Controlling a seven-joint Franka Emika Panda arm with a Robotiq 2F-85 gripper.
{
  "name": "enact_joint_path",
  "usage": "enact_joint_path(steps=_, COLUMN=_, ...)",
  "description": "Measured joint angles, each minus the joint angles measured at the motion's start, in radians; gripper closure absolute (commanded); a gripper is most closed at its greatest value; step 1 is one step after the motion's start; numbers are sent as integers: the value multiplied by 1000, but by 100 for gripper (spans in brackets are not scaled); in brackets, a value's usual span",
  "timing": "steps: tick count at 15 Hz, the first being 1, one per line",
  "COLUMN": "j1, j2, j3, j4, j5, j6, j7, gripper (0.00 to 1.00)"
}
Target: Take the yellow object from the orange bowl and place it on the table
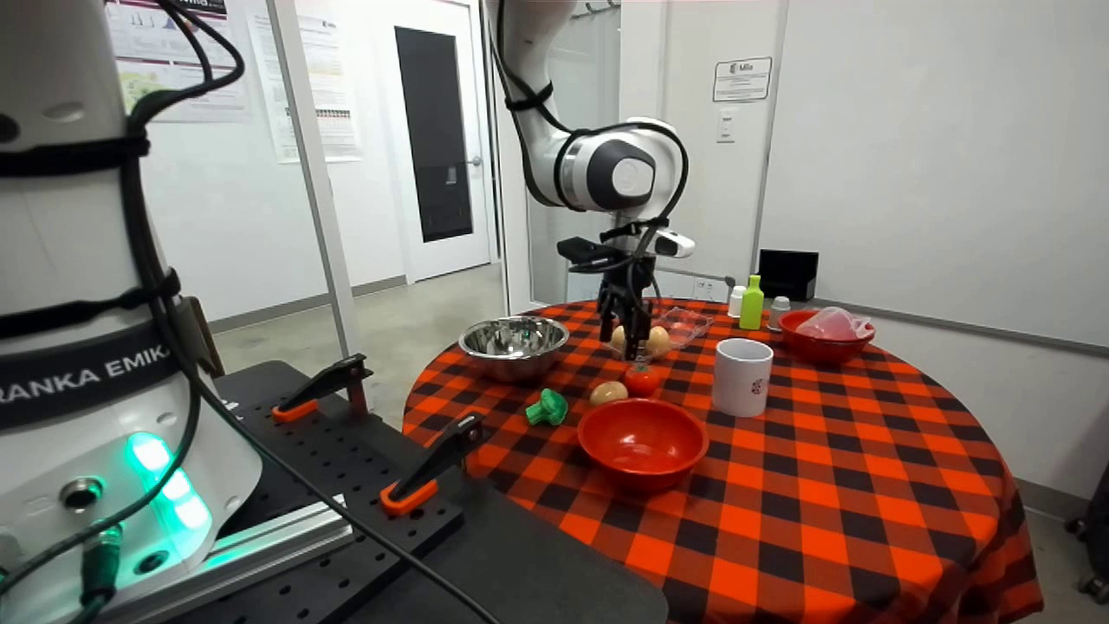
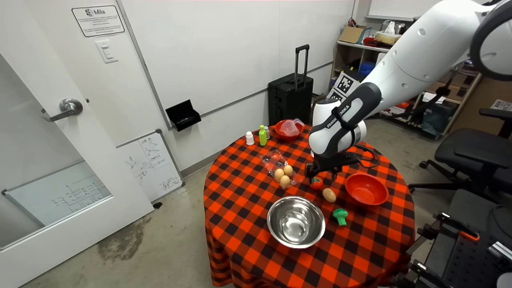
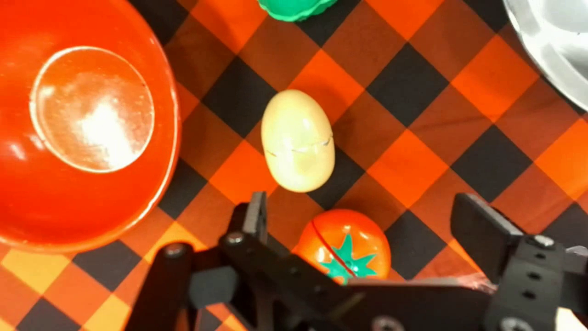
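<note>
Jaws spread wide, my gripper hangs near the tomato! Wrist view: yellow egg lying on the table at the tomato's eleven o'clock, orange bowl at the egg's nine.

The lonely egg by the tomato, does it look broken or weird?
Yes, a bit. In the wrist view, a jagged, crack-like line runs across the middle of the egg, odd on an otherwise smooth shell. The tomato has a line too, but a neat one. Nothing seems to leak out.
</note>
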Motion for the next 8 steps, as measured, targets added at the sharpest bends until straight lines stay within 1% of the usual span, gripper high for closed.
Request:
enact_joint_path(steps=5, j1=9, j2=-141, j3=8, j4=-95, j5=-8, j6=0, j7=-14, gripper=0)
enact_joint_path(steps=8, j1=8, j2=-195, j3=22, j4=-135, j5=-7, j6=0, j7=-25, gripper=0)
